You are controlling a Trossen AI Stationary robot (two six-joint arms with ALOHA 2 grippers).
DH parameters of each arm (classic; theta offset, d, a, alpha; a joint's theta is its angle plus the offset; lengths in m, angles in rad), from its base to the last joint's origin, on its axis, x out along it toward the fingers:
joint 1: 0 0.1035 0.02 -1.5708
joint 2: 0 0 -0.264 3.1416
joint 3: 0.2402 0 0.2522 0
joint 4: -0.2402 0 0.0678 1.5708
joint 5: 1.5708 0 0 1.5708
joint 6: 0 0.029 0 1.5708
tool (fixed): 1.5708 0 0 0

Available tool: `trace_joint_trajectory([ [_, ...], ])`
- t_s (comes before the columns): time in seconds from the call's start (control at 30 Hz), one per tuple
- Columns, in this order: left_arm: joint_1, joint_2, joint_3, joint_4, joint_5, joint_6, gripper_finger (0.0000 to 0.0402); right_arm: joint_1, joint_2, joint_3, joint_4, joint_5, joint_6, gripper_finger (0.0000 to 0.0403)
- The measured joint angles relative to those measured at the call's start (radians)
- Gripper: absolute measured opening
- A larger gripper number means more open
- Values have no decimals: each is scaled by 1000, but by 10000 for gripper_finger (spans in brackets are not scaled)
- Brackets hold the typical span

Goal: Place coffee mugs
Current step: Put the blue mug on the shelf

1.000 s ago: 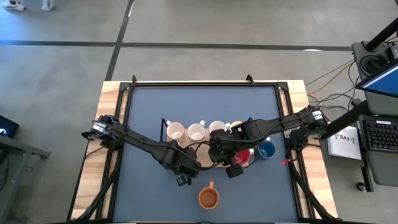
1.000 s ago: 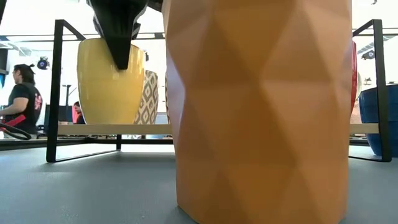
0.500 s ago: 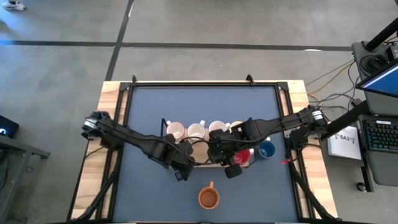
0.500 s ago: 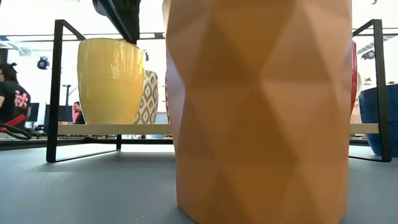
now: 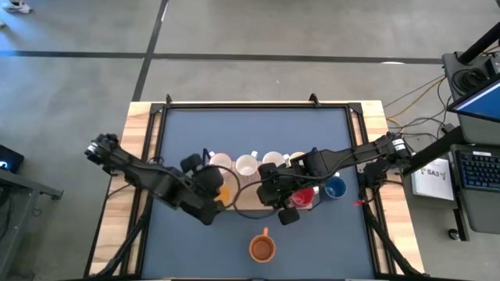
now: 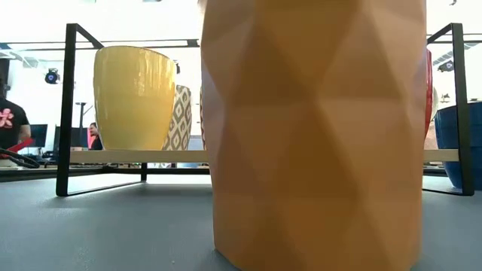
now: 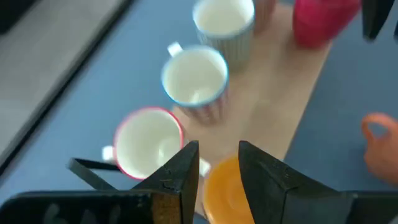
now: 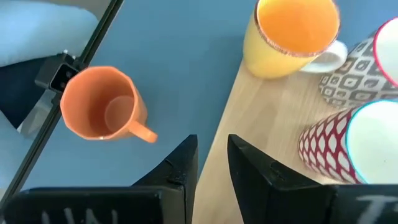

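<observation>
A yellow-orange mug (image 5: 226,195) (image 6: 134,98) stands upright on the rack's wooden board (image 8: 273,112), with patterned mugs (image 8: 357,81) beside it. Four mugs (image 7: 194,74) stand in a row along the board's far side, and a red mug (image 5: 303,197) is near its right end. A blue mug (image 5: 334,187) stands right of the board. A faceted orange mug (image 5: 262,248) (image 6: 316,135) stands alone on the mat. My left gripper (image 5: 211,193) (image 7: 217,165) hovers over the yellow mug's left side with its fingers slightly apart. My right gripper (image 5: 275,195) (image 8: 210,155) hangs above the board's near edge, also slightly open.
A black metal frame (image 6: 69,105) surrounds the board and stands on the dark blue mat (image 5: 187,125). Wooden table edges (image 5: 137,125) lie either side. Open mat lies on the far side of the rack and left of the orange mug. People show in the room behind (image 6: 9,124).
My left gripper rose from the yellow mug's rim, out of the low view, and moved a little toward the board's far side. The yellow mug stayed upright on the board. The right arm kept still.
</observation>
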Motion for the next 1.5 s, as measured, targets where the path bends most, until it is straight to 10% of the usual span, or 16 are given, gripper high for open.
trace_joint_trajectory([
  [0.83,-256,-55,-19,-215,-259,-244,95,0,0,0,26,-9,304,73],
  [1.5,-289,-130,-149,-267,-260,-352,95,261,-15,-1,-602,17,1008,92],
])
